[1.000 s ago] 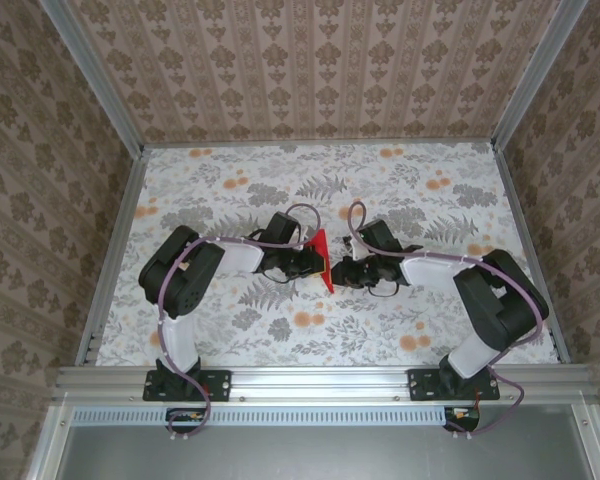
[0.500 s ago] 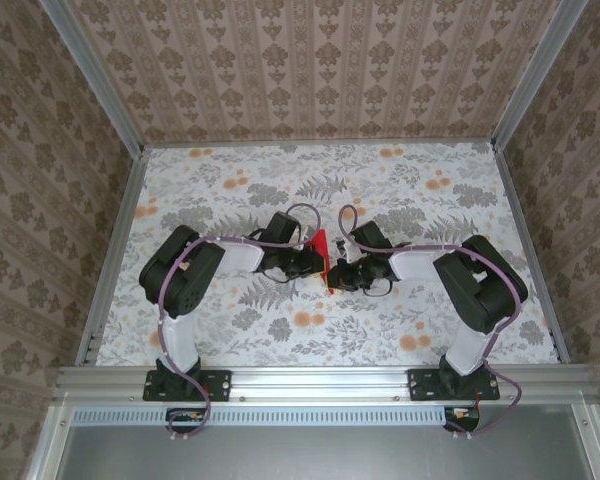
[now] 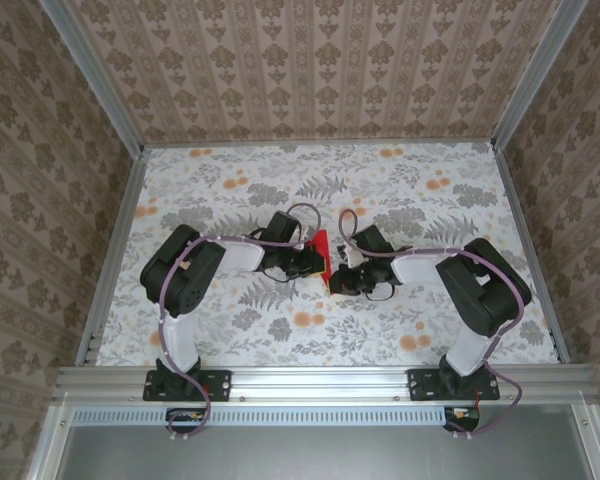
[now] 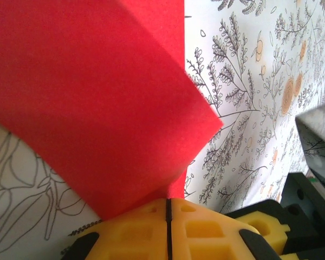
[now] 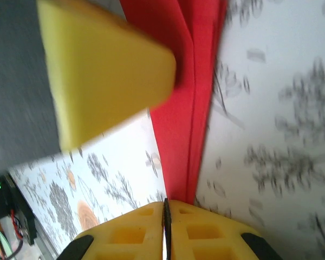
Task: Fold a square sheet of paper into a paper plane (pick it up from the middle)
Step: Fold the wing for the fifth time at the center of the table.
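Since a second ago the right arm (image 3: 480, 285) has drawn its elbow in toward the sheet of paper (image 3: 322, 245), and its gripper has pressed closer, so less red shows between the two wrists than before.

The sheet of paper is bright red and folded. I cannot tell whether it touches the table (image 3: 230, 190).

Directly on the sheet's left, the left gripper (image 3: 305, 264) is clamped on it. In the left wrist view the two yellow fingers (image 4: 206, 227) meet along a thin dark seam. The paper (image 4: 97, 108) spreads out of that seam as a broad flap with a corner jutting right.

Directly on the sheet's right, the right gripper (image 3: 342, 278) is at it but not yet closed on it. In the right wrist view its fingers (image 5: 206, 233) are nearly together, and a narrow doubled strip of the paper (image 5: 179, 135) runs up from beyond them with a crease along its length. A blurred yellow pad (image 5: 103, 81) lies against the strip's left side.

Farther out from the sheet, the left arm (image 3: 185, 270) bends back on one side and the right arm on the other, with flowered tabletop all around.
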